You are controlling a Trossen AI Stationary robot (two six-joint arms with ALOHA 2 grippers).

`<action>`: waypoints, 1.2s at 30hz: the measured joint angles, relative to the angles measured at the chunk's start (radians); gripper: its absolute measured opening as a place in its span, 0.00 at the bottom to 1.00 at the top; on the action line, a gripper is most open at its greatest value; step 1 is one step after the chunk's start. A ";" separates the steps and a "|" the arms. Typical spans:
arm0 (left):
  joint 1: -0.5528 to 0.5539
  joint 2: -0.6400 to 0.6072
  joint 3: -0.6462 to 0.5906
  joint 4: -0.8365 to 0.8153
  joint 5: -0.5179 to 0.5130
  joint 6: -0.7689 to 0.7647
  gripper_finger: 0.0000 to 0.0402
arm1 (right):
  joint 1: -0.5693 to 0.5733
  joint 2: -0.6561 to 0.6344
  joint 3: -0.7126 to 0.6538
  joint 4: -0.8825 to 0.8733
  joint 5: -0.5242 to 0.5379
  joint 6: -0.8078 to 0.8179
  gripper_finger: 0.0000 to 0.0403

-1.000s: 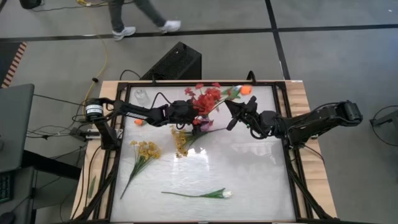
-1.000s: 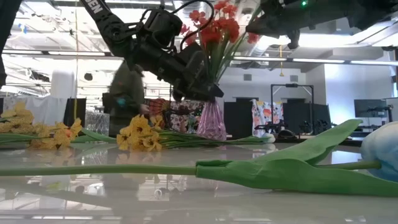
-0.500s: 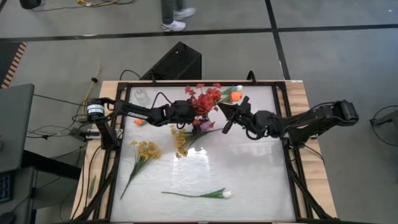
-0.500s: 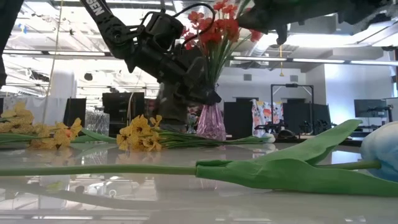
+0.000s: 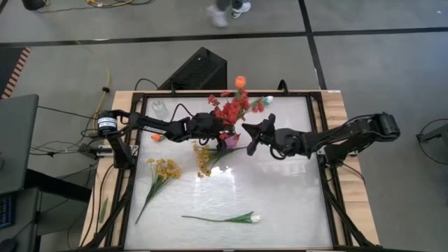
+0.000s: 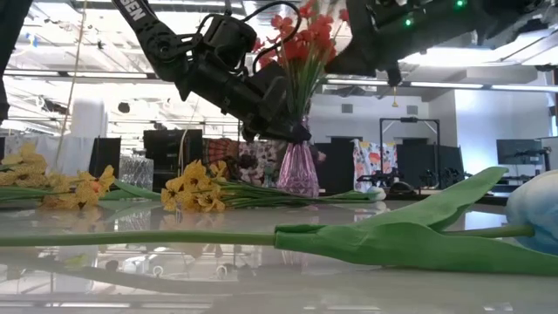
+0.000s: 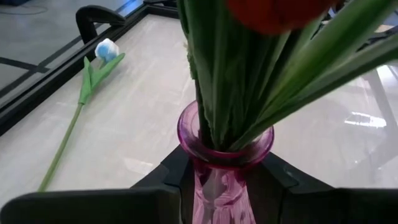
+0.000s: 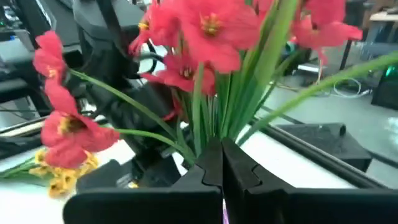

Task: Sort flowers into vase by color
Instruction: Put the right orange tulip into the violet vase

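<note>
Around my table: grey floor (image 5: 364, 77) crossed by dark lines; black box (image 5: 199, 70) behind; ceiling strip lights (image 6: 453, 85) lit; monitor (image 6: 516, 151) beyond.

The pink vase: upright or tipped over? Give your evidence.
Upright. In the low view the pink vase stands on its base, red flowers rising from its neck.

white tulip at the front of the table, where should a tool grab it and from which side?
Take the white tulip by its bare stem, left of the leaves, coming straight down from above. It lies flat on the table, apart from the other flowers; the stem is thin and straight there, while the bud end is bulkier and softer.
</note>
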 joint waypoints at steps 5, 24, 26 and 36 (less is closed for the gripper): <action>0.000 0.000 0.000 -0.003 -0.001 0.000 0.22 | 0.017 0.017 0.000 0.014 -0.018 0.005 0.06; 0.000 0.000 0.000 -0.022 -0.002 0.010 0.22 | 0.090 -0.459 0.000 -0.577 -0.096 0.234 0.20; 0.000 0.000 0.000 -0.022 -0.002 0.010 0.22 | 0.085 -0.481 0.000 -0.652 -0.097 0.280 0.22; 0.000 0.000 -0.001 -0.022 -0.003 0.011 0.22 | -0.008 -0.303 -0.054 -0.673 -0.170 0.500 0.51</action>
